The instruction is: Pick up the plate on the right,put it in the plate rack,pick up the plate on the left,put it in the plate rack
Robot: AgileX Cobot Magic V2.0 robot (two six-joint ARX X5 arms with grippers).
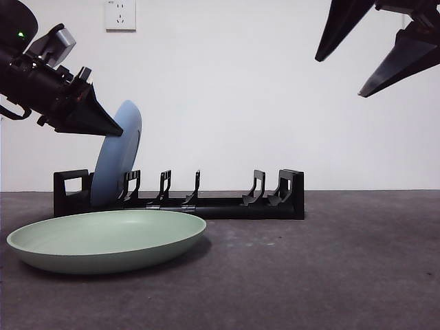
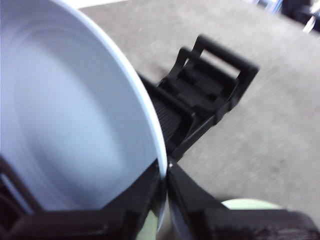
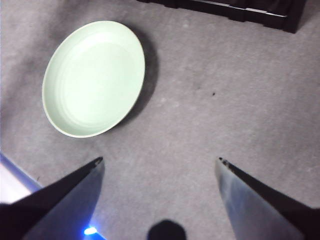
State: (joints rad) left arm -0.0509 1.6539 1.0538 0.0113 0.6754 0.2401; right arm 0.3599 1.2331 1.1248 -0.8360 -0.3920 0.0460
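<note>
A pale blue plate (image 1: 117, 155) stands tilted on edge at the left end of the black plate rack (image 1: 227, 205), its lower rim down between the end block and the first divider. My left gripper (image 1: 117, 129) is shut on its upper rim; the left wrist view shows the jaws (image 2: 165, 170) pinching the blue plate (image 2: 65, 125), with the rack (image 2: 210, 80) beyond. A light green plate (image 1: 106, 237) lies flat on the table in front of the rack's left part. My right gripper (image 1: 339, 77) hangs open and high at the right, above bare table (image 3: 160, 160), the green plate (image 3: 92, 77) off to one side.
The rack's other slots to the right of the blue plate hold nothing. A white wall with a power outlet (image 1: 120, 15) stands behind the rack. The grey table (image 1: 344, 261) stretches right of the green plate.
</note>
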